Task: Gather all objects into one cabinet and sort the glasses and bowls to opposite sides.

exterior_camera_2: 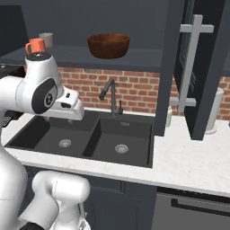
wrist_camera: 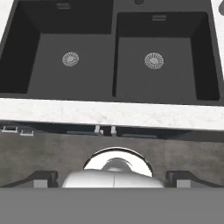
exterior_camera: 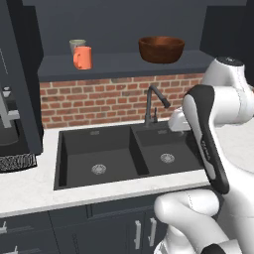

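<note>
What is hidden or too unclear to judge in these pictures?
- Grey-green cup, left base view: the orange mug in front covers its lower part.
- Inside of the brown bowl, both base views: the cameras look only slightly down at the shelf, so its wall hides any contents.
- White container, right base view: the open cabinet door covers most of it; what it is cannot be told.
</note>
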